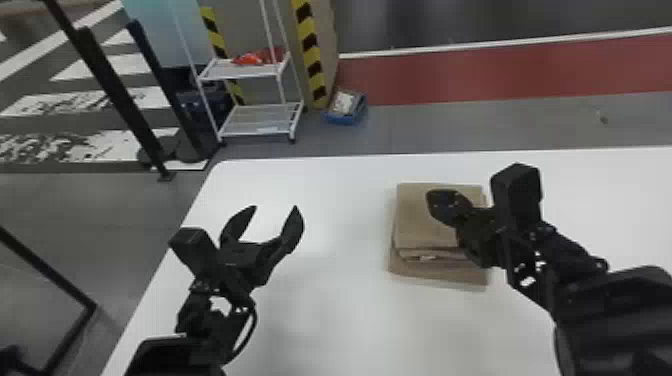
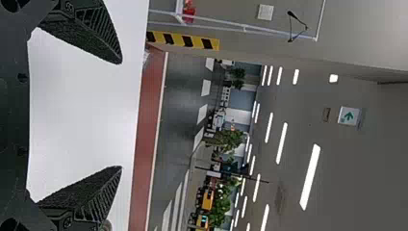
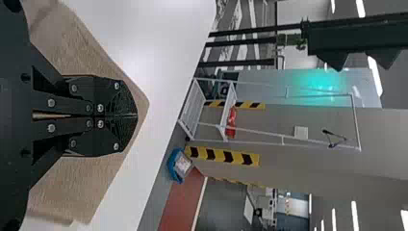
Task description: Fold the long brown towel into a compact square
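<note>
The left end effector [image 1: 276, 208] gapes; the right end effector [image 1: 434, 201], closed, hides part of the brown towel [image 1: 417, 220]

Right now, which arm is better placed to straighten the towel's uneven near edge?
Probably the right: the right gripper is over the folded towel, though shut, so it must open to grip. The left gripper is open, but over the white table, off to the towel's left.
</note>
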Available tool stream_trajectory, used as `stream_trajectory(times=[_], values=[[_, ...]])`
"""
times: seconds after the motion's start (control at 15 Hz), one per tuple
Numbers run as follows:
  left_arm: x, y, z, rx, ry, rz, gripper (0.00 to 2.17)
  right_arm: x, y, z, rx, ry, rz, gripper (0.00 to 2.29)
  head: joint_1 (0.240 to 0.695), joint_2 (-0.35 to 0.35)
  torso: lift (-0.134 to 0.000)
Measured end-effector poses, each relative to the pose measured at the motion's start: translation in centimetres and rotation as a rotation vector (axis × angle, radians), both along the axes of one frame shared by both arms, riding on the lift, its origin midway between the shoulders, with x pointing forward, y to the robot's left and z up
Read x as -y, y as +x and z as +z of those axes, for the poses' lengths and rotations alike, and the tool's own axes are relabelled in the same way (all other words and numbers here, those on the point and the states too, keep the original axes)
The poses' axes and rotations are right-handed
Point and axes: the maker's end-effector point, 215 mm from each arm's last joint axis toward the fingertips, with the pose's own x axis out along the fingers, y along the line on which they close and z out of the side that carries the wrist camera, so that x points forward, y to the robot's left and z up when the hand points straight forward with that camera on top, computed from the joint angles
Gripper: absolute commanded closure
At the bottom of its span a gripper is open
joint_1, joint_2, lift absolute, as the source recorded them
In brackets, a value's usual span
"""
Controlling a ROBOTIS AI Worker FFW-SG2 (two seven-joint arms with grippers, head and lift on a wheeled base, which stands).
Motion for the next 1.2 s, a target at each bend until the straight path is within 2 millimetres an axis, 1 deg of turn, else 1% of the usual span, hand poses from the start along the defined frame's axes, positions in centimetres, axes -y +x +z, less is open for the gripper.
stream_trajectory(times=[0.07, 0.2, 0.33, 0.4, 0.47, 0.53, 0.6, 0.67, 0.73, 0.8, 0.87, 0.93, 1.0, 1.07, 1.13, 1.2], values=[[0.1, 0.0, 0.0, 0.0, 0.0, -0.001, 0.1, -1.4, -1.0, -0.7, -0.009, -0.011, 0.03, 2.05, 0.695, 0.294, -0.125], [0.0, 0.0, 0.0, -0.001, 0.001, -0.002, 0.11, -3.3, -2.4, -3.5, -0.05, -0.047, 0.071, 2.05, 0.695, 0.316, -0.125], [0.0, 0.0, 0.1, 0.0, 0.002, -0.001, 0.11, -4.4, -3.1, -6.2, -0.099, -0.083, 0.101, 2.05, 0.695, 0.331, -0.125], [0.0, 0.0, 0.2, 0.002, 0.002, -0.001, 0.11, -4.7, -3.6, -7.4, -0.12, -0.099, 0.114, 2.05, 0.695, 0.34, -0.125], [0.0, 0.0, 0.3, 0.004, 0.002, -0.001, 0.11, -4.9, -3.8, -8.1, -0.132, -0.107, 0.121, 2.05, 0.695, 0.342, -0.125], [0.0, 0.0, 0.3, 0.005, 0.003, -0.002, 0.11, -5.0, -4.0, -8.2, -0.132, -0.104, 0.125, 2.05, 0.695, 0.343, -0.125], [0.0, 0.1, 0.5, 0.007, 0.003, -0.002, 0.11, -5.1, -4.1, -7.7, -0.118, -0.087, 0.123, 2.03, 0.695, 0.344, -0.125], [0.0, 0.0, 0.7, 0.011, 0.003, -0.003, 0.11, -4.7, -3.9, -6.1, -0.084, -0.058, 0.105, 1.91, 0.695, 0.343, -0.125], [0.0, 0.0, 0.9, 0.014, 0.003, -0.003, 0.11, -3.8, -3.7, -3.6, -0.037, -0.025, 0.075, 1.3, 0.695, 0.332, -0.125], [-0.1, -0.2, 1.0, 0.017, 0.004, -0.001, 0.11, -2.7, -3.7, -1.5, 0.009, 0.004, 0.043, 0.34, 0.695, 0.325, -0.125], [-0.3, -0.4, 1.1, 0.019, 0.006, 0.002, 0.11, -0.8, -3.9, 0.9, 0.07, 0.04, -0.004, 0.0, 0.695, 0.314, -0.125], [-0.5, -0.6, 1.2, 0.02, 0.007, 0.005, 0.1, 1.2, -4.3, 2.6, 0.12, 0.068, -0.051, 0.0, 0.695, 0.303, -0.125], [-0.5, -0.7, 1.3, 0.024, 0.008, 0.003, 0.1, 3.7, -5.0, 4.0, 0.169, 0.096, -0.106, 0.0, 0.695, 0.269, -0.125], [-0.3, -0.8, 1.6, 0.038, 0.008, -0.003, 0.1, 6.2, -5.9, 4.7, 0.204, 0.121, -0.153, 0.01, 0.695, 0.248, -0.125], [0.0, -1.1, 2.1, 0.061, 0.007, -0.008, 0.1, 8.7, -6.9, 4.9, 0.222, 0.144, -0.197, 0.03, 0.695, 0.226, -0.125], [0.2, -1.3, 2.5, 0.084, 0.008, -0.006, 0.1, 10.7, -7.7, 4.7, 0.227, 0.157, -0.239, 0.05, 0.695, 0.208, -0.125]])
